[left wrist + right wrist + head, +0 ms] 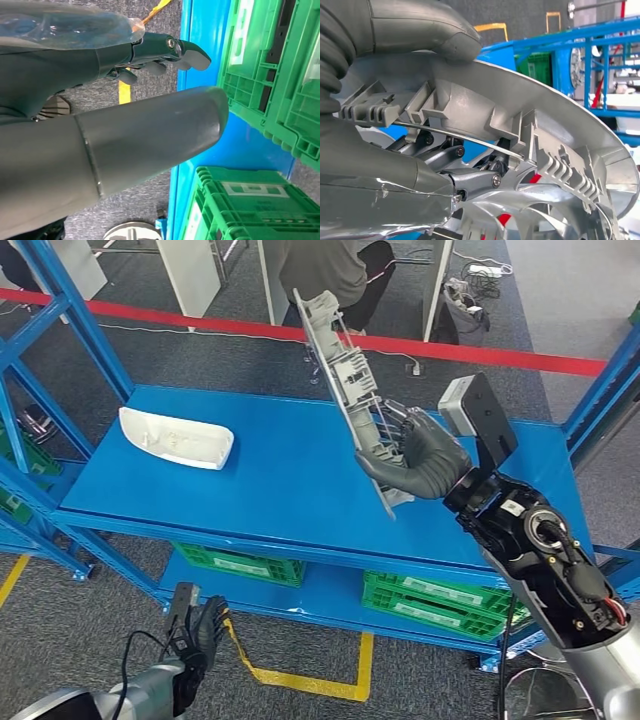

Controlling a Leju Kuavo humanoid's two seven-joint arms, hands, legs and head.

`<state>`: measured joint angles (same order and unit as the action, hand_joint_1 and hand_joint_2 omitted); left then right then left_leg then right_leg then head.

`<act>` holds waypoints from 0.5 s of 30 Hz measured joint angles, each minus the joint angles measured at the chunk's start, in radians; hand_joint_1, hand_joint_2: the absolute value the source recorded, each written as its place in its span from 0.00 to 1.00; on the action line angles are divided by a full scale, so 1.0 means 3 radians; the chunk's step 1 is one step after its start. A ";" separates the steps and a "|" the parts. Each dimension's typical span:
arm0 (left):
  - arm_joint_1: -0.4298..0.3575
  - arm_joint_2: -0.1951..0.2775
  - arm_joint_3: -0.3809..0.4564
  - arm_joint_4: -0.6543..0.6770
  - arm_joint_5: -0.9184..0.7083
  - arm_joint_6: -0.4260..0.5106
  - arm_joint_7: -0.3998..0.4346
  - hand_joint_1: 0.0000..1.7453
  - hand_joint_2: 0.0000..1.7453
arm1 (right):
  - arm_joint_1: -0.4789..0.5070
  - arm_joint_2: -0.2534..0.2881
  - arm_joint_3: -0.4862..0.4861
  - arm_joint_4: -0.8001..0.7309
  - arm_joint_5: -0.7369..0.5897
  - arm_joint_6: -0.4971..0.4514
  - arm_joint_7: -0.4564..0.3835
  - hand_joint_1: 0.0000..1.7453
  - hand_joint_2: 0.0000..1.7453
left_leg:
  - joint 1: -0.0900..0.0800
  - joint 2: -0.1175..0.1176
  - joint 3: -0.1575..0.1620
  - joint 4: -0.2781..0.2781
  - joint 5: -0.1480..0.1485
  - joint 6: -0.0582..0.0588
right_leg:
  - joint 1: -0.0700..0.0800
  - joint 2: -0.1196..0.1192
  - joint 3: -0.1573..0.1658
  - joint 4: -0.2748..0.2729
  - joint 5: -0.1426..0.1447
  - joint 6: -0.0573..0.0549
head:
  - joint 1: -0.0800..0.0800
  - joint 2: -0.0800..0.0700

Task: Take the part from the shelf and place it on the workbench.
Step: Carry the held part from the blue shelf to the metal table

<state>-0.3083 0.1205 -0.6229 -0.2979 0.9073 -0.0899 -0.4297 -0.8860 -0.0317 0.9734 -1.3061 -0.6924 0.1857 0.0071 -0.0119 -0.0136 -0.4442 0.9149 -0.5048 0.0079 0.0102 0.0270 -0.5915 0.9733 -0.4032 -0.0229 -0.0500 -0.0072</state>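
My right hand grips a long grey ribbed plastic part by its lower end, holding it tilted up above the blue shelf top. In the right wrist view the thumb presses on the part's curved outer face while the fingers sit under its ribbed inner side. A second white curved part lies on the left of the shelf top. My left hand hangs low in front of the shelf, holding nothing; its fingers and thumb lie apart.
Green crates stand on the lower shelf, also green crates close by the left hand. Blue shelf uprights rise at both sides. A person sits beyond the red barrier tape. Yellow tape marks the floor.
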 joint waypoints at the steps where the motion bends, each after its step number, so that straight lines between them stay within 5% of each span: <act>1: 0.0000 0.0000 0.0000 0.0000 0.0008 0.0001 -0.0003 0.00 0.00 | 0.0001 0.0000 -0.0001 0.0000 0.0005 -0.0013 -0.0012 1.00 1.00 | 0.0000 0.0000 0.0000 0.0000 0.0000 0.0000 | 0.0000 0.0000 0.0000 0.0000 0.0000 0.0000 | 0.0000 0.0000; 15: -0.0009 -0.0007 0.0000 0.0001 -0.0003 0.0011 0.0073 0.00 0.00 | 0.0005 -0.0067 -0.0162 -0.0051 -0.0053 -0.0076 -0.0151 1.00 1.00 | -0.0001 0.0000 0.0001 0.0001 0.0000 0.0000 | 0.0000 0.0001 0.0000 0.0000 0.0000 0.0000 | 0.0000 0.0000</act>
<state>-0.3108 0.1184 -0.6229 -0.2976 0.9066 -0.0866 -0.4078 -0.8845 -0.0519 0.9248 -1.3215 -0.7083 0.1628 -0.0381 -0.0121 -0.0135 -0.4439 0.9151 -0.5048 0.0079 0.0101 0.0272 -0.5916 0.9732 -0.4032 -0.0229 -0.0500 -0.0072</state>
